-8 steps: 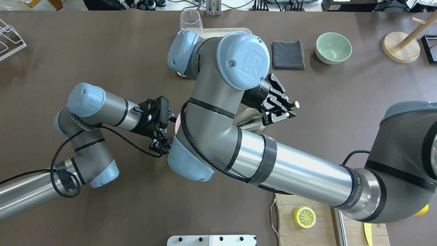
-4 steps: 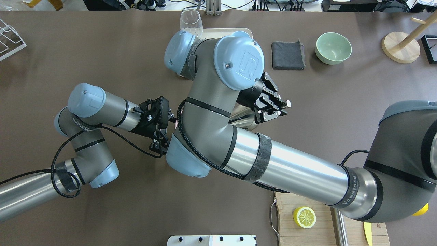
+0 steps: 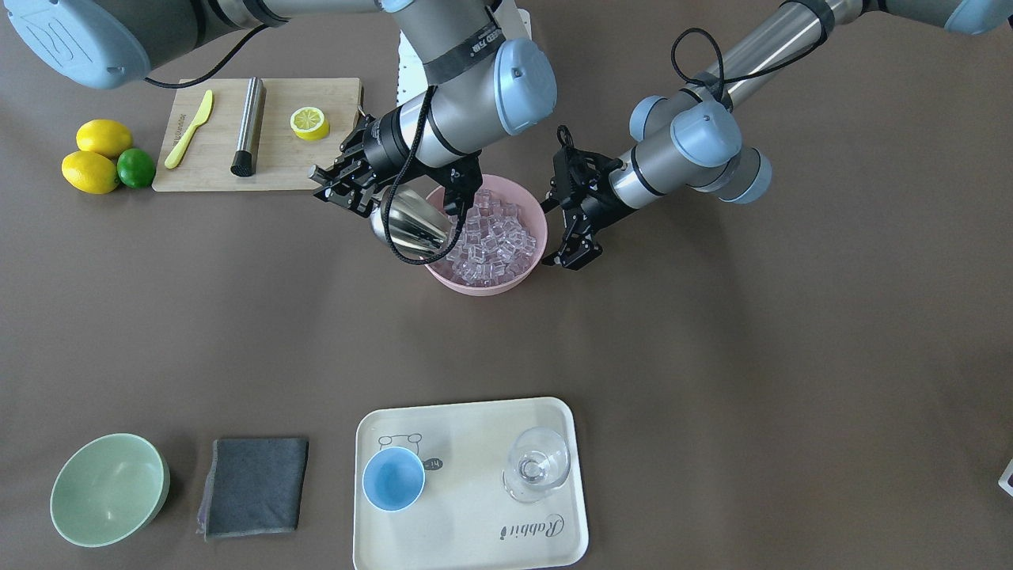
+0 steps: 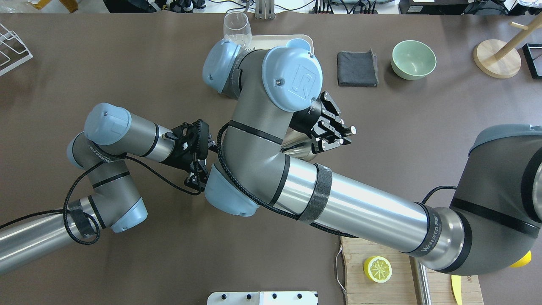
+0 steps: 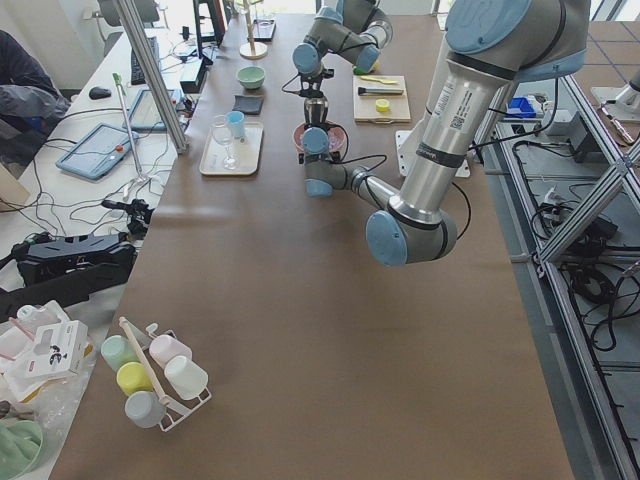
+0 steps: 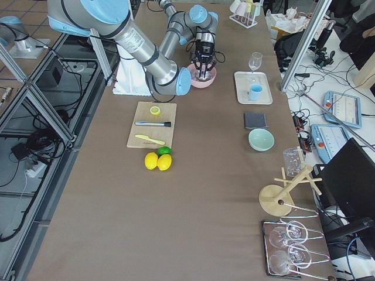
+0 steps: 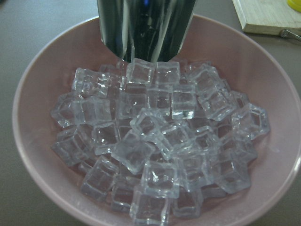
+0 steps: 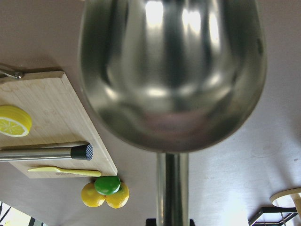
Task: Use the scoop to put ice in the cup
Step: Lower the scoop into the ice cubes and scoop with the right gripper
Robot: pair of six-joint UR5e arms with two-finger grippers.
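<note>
The steel scoop is held by its rod handle in my right gripper, which is shut on it. The scoop's mouth rests at the rim of the pink bowl, touching the heap of clear ice. In the left wrist view the scoop meets the ice at the bowl's far side. The right wrist view shows the scoop's trough close up. My left gripper is open beside the bowl's other side. The light-blue cup stands empty on the cream tray.
A clear glass shares the tray. A grey cloth and a green bowl lie beside it. A cutting board holds a steel cylinder, a half lemon and a yellow knife. Lemons and a lime lie beside it.
My right arm has moved left in the overhead view, carrying the scoop toward the bowl. The left arm has not moved.
</note>
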